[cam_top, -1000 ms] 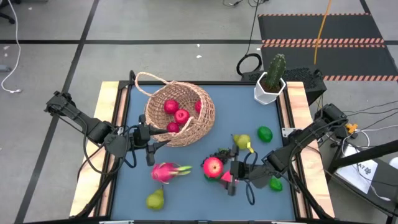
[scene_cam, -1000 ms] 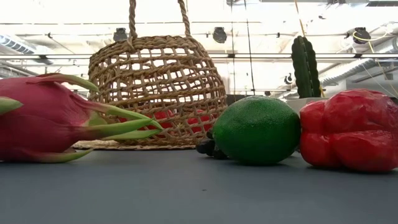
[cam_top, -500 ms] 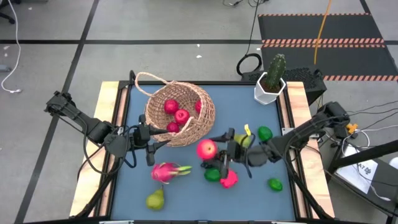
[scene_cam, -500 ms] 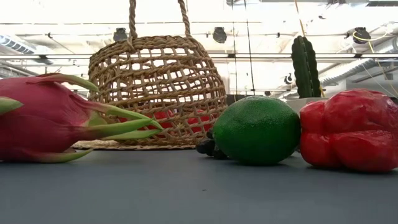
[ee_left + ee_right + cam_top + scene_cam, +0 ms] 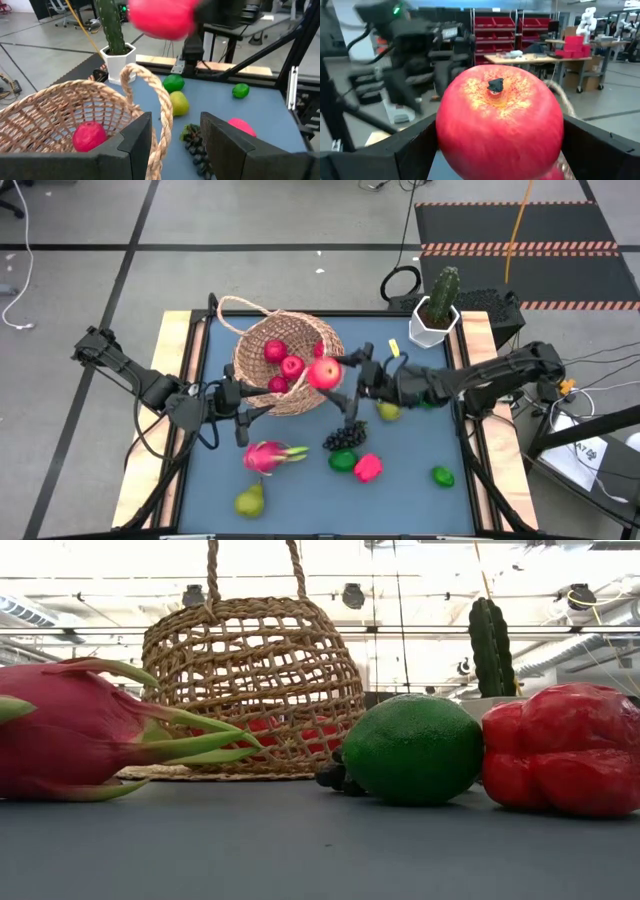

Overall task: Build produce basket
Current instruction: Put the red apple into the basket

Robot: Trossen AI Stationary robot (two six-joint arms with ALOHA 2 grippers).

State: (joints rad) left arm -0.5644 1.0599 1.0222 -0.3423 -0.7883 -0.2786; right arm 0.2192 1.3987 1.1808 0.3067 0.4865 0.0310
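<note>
The tan wicker basket (image 5: pixel 288 365) stands upright on the mat with red fruits (image 5: pixel 283 360) inside. My left gripper (image 5: pixel 263 412) is part open around its handle. My right gripper (image 5: pixel 337 378) holds a red apple (image 5: pixel 325 373) in the air over the basket's right rim. On the mat lie a dragon fruit (image 5: pixel 268 456), a pear (image 5: pixel 250 500), grapes (image 5: pixel 343 438), a lime (image 5: pixel 342 461) and a pink-red fruit (image 5: pixel 368 468). The low view shows the basket (image 5: pixel 255 690), the dragon fruit (image 5: pixel 70 730) and a lime (image 5: pixel 412 748), but no gripper. My left gripper has the basket's braided handle (image 5: pixel 159 131) between its two fingers, reaching in nearly level from the table's left. The handle runs upright across the gap, lying against one finger (image 5: pixel 136 137). The basket stays upright with its underside on the mat. My right gripper pinches the red apple by two opposite sides (image 5: pixel 451 145) between its fingers (image 5: pixel 415 150). The fingers reach in level from the table's right. The apple's stem end (image 5: pixel 495 85) faces up. It hangs clear of the mat.
A white pot with a cactus (image 5: pixel 435 315) stands at the far right corner. A second pear (image 5: pixel 388 411) and a lime (image 5: pixel 427 396) lie under my right arm, and another lime (image 5: pixel 442 476) lies near right. Wooden rails (image 5: pixel 180 380) edge the mat.
My right gripper has risen and swung from the table's near middle toward the far left, up to the basket, carrying the red apple. The apple now hangs over the basket's right rim. The grapes and the lime it covered lie in plain sight.
</note>
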